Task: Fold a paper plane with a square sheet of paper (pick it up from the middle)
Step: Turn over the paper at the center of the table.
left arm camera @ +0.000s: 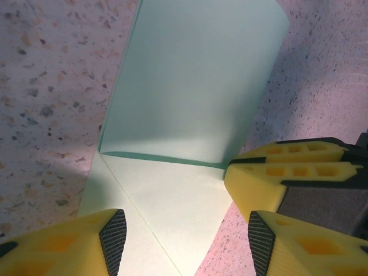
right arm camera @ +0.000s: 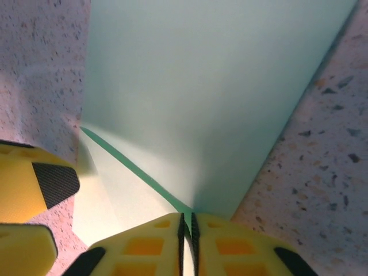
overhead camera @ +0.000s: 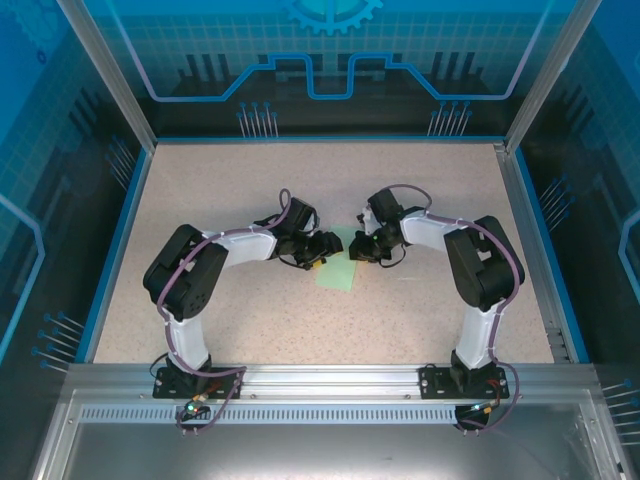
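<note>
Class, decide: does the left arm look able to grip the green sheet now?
Probably yes: the left gripper stands open over the sheet, nothing between; the right gripper, shut on the sheet's edge, sits beside it.

There is one thin pale green paper sheet (overhead camera: 336, 276), one speckled beige table (overhead camera: 250, 180) and two black-and-white robot arms (overhead camera: 190, 275) (overhead camera: 485, 265).

Square sheet of paper (left arm camera: 190, 86) is plain pale mint green, surface (overhead camera: 250, 180) is speckled pinkish-beige, left hand (left arm camera: 185, 241) and right hand (right arm camera: 187, 233) are yellow with black pads (left arm camera: 115, 238).
</note>
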### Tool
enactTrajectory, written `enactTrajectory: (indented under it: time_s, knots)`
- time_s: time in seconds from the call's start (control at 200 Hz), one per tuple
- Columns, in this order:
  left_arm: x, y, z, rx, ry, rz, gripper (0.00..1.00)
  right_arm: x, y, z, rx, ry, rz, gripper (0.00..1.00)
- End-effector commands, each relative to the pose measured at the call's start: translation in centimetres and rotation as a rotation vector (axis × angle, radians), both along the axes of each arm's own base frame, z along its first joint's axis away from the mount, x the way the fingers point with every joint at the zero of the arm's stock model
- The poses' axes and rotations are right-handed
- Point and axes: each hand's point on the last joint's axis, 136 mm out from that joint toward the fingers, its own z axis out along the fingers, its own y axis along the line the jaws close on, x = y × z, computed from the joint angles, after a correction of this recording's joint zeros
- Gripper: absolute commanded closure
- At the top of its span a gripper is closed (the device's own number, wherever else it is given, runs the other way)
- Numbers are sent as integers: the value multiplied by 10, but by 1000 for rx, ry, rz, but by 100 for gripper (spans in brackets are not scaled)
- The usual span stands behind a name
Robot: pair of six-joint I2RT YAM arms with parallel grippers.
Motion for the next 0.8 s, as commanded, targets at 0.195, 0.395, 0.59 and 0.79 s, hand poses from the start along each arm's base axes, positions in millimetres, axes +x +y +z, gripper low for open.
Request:
enactTrajectory:
  time_s: [0.195, 0.395, 0.59, 0.79]
  knots:
    - [-4, -8, 1, -70, 17, -24, 41, 5, -12, 1, 88, 19, -89, 92]
    - [-1, -9, -1, -63, 19, -31, 47, 5, -13, -1, 92, 23, -95, 92]
    - [-1, -11, -10, -59, 46, -28, 51, 5, -14, -2, 95, 27, -97, 92]
    - [3, -13, -9, -64, 39, -29, 58, 3, -13, -4, 101, 33, -95, 92]
